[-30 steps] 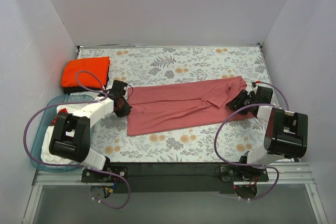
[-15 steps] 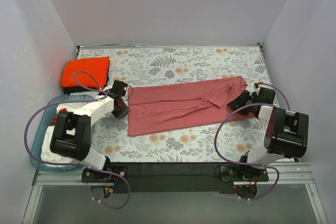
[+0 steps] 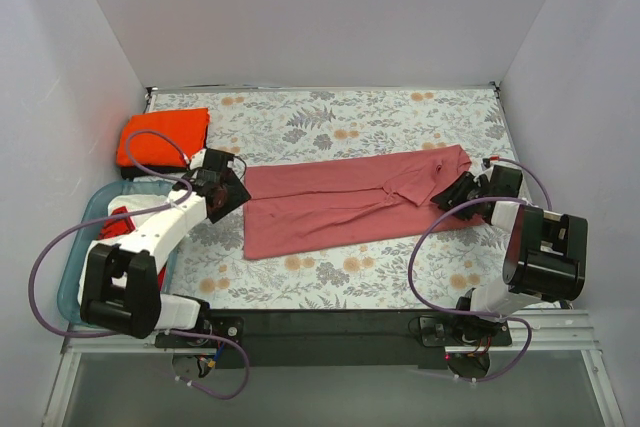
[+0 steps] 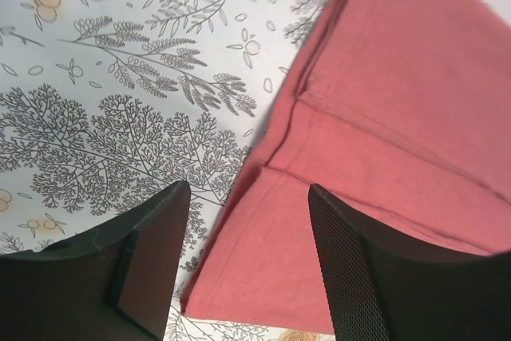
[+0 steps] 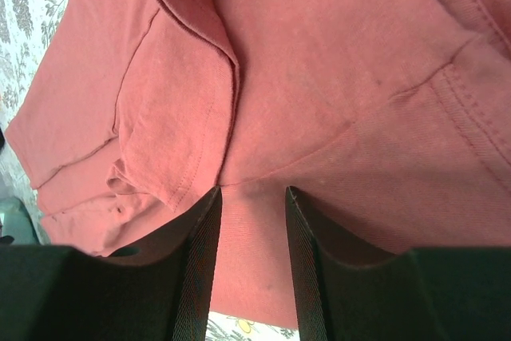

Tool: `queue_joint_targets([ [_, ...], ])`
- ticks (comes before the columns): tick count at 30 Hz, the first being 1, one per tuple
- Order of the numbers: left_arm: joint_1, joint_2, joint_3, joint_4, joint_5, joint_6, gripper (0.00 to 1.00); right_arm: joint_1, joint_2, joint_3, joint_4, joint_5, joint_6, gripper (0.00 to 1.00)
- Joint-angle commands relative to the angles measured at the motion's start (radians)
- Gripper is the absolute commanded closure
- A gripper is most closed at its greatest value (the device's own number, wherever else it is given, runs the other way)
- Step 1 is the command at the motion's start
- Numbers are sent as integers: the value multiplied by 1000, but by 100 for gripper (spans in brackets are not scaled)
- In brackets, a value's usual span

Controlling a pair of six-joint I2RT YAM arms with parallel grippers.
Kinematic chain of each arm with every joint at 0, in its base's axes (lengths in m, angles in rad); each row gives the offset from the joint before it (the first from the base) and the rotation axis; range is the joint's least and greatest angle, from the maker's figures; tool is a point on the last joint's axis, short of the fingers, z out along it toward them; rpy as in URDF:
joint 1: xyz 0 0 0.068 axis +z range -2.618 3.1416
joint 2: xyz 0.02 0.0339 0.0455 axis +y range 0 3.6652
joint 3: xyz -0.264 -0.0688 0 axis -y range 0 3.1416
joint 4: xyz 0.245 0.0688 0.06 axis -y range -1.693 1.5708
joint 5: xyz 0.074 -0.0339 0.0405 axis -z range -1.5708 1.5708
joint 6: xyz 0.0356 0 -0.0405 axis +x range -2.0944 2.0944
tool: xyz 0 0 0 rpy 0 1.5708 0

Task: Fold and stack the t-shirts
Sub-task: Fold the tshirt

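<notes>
The dusty rose-red t-shirt [image 3: 350, 202] lies folded into a long band across the middle of the flowered table. My left gripper [image 3: 226, 192] stands open at the shirt's left end. In the left wrist view its fingers [image 4: 152, 237] straddle the hem corner [image 4: 271, 253], which lies flat and free. My right gripper [image 3: 455, 192] rests on the shirt's right end, jaws partly open. Smooth cloth [image 5: 367, 77] lies between its fingers [image 5: 200, 245] without being pinched. The orange t-shirt [image 3: 163, 135] sits folded at the back left, on a thin dark edge of the black one [image 3: 128, 170].
A translucent blue bin [image 3: 70, 257] with white and red cloth in it stands at the near left beside the left arm. White walls enclose the table on three sides. Purple cables loop off both arms.
My left gripper opened, let go of the shirt's left hem and drew back a little to the left. The shirt lies as before. The right gripper has barely moved.
</notes>
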Motion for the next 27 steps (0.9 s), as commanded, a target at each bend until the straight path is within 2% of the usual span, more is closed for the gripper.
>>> queue_joint_targets([
  [1, -12, -81, -2, 30, -33, 63, 40, 32, -7, 24, -39, 7, 35, 55],
  [7, -35, -159, -62, 93, -14, 106, 40, 48, -21, 62, -49, 45, 30, 56],
  [12, -124, -176, -28, 111, -3, 91, 40, 40, -41, 168, -95, 104, -37, 55],
  [17, -158, -158, -28, 128, -16, 92, 40, 22, -9, 240, -95, 165, -85, 51],
  [22, -208, -138, 7, 134, 0, 112, 40, 18, 85, 325, -97, 193, -181, 51],
  [27, -351, -20, 105, 152, -3, 101, 40, 21, 140, 361, -76, 145, -206, 53],
])
